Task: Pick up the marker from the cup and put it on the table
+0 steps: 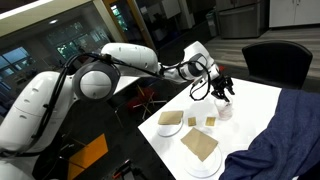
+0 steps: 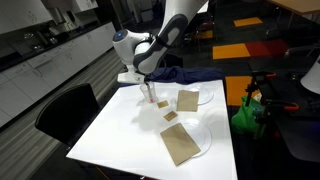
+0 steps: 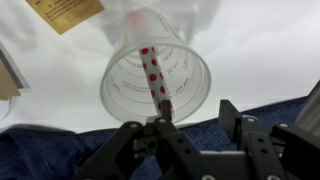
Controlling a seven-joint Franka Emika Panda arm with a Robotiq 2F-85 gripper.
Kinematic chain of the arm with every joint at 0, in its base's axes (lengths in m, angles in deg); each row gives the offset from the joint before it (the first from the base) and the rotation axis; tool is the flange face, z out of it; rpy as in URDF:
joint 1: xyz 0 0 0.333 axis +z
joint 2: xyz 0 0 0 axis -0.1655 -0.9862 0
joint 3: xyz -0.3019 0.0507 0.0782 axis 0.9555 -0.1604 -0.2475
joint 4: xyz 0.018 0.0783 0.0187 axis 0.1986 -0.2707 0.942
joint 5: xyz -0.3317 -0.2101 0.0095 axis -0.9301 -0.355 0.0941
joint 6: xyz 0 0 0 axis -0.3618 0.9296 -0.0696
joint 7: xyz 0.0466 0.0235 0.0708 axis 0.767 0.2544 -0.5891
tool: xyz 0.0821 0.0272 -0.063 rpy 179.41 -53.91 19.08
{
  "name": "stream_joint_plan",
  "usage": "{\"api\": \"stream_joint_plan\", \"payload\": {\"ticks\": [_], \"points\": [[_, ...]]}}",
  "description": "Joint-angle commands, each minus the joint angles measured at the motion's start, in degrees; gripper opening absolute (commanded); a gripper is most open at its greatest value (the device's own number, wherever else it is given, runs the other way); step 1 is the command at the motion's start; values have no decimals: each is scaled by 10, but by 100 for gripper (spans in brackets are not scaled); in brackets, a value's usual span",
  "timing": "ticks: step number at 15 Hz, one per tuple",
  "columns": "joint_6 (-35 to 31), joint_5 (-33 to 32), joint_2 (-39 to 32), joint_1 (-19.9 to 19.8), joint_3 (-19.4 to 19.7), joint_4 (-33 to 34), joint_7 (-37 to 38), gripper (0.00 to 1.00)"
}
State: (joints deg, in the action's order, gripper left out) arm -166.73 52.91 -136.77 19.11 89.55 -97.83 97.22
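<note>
Arm (image 1: 130,60) reaches in from the left in an exterior view, white, elbow bent; gripper (image 1: 223,92) pointed down, right over the cup (image 1: 226,111) near the far right part of the table (image 1: 255,100); fingertips at about rim height, contact hard to judge at this size.

Wrist view looks straight down into the cup (image 3: 125,85); clear wall, faint ring marks inside, upright on white tabletop (image 3: 260,40). Marker inside it, white with red dots, leaning; lower end at the cup bottom, upper end up at the rim on the near side, right at the left finger (image 3: 152,135).

Gripper (image 3: 195,120) jaws apart, a wide gap between them; right finger (image 3: 233,118) well clear of the marker; nothing clamped. Cannot tell if the left finger touches the marker tip or sits just beside it.

Marker too small to pick out in one of the exterior views.

Dark blue cloth (image 1: 285,135) heaped on the right side of the table, just beside the cup; same cloth fills the near strip of the wrist view (image 3: 50,150).

Two plates (image 1: 170,129) with tan squares (image 1: 199,144) lie nearer on the table, left of the cloth, apart from the cup.

From the opposite side, in an exterior view, gripper (image 2: 147,88) hangs at the far end of the table (image 2: 120,130); black chair (image 2: 65,110) at the left edge.
</note>
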Motion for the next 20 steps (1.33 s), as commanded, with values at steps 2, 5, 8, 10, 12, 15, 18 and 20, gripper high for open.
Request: {"api": "stream_joint_plan", "payload": {"ticks": [2, 5, 8, 10, 12, 15, 18, 20], "points": [[4, 7, 6, 14, 12, -4, 19, 55], [-10, 4, 28, 22, 11, -32, 16, 54], [-12, 5, 46, 22, 3, -48, -2, 55], [-7, 6, 62, 19, -3, -62, -19, 53], [11, 10, 81, 10, -14, -75, -54, 52], [30, 14, 106, -5, -27, -95, -127, 54], [55, 28, 121, -26, -45, -103, -210, 54], [70, 46, 122, -41, -56, -99, -260, 53]]}}
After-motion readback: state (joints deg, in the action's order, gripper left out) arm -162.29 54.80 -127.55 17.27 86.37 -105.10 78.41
